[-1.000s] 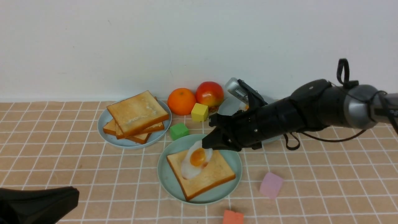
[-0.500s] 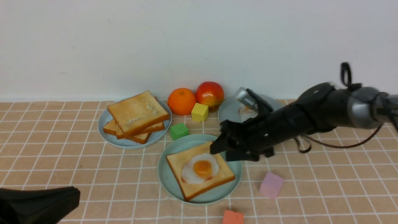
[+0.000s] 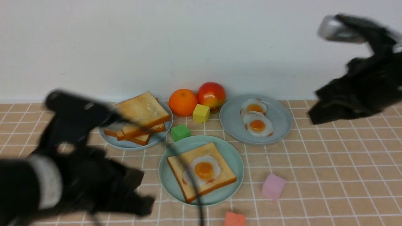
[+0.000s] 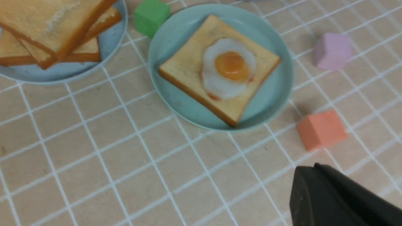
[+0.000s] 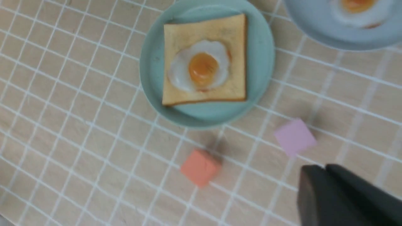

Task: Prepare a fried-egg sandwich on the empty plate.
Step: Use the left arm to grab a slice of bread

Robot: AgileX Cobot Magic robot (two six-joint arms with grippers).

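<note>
The mint-green plate (image 3: 232, 157) sits at the centre front. On it lies one toast slice (image 3: 220, 177) with a fried egg (image 3: 203, 169) on top. More toast slices (image 3: 141, 111) are stacked on a grey-blue plate (image 3: 106, 125) at the back left. My left gripper (image 3: 143, 202) is blurred, low at the front left of the green plate, shut and empty (image 4: 306, 171). My right gripper (image 3: 314, 116) is raised at the far right, shut and empty (image 5: 314, 171). The right wrist view shows the plate (image 5: 260, 56), toast (image 5: 234, 34) and egg (image 5: 201, 66) from above.
A second grey-blue plate (image 3: 278, 117) with two fried eggs stands at the back right. An orange (image 3: 182, 102), an apple (image 3: 211, 94), a yellow cube (image 3: 201, 113) and a green cube (image 3: 180, 131) lie between the plates. A pink cube (image 3: 273, 186) and an orange-red cube (image 3: 235, 219) lie in front.
My right gripper let the egg down flat on the toast, then pulled back up and to the right. My left arm sank a little from the front left corner and swung in towards the plates.
</note>
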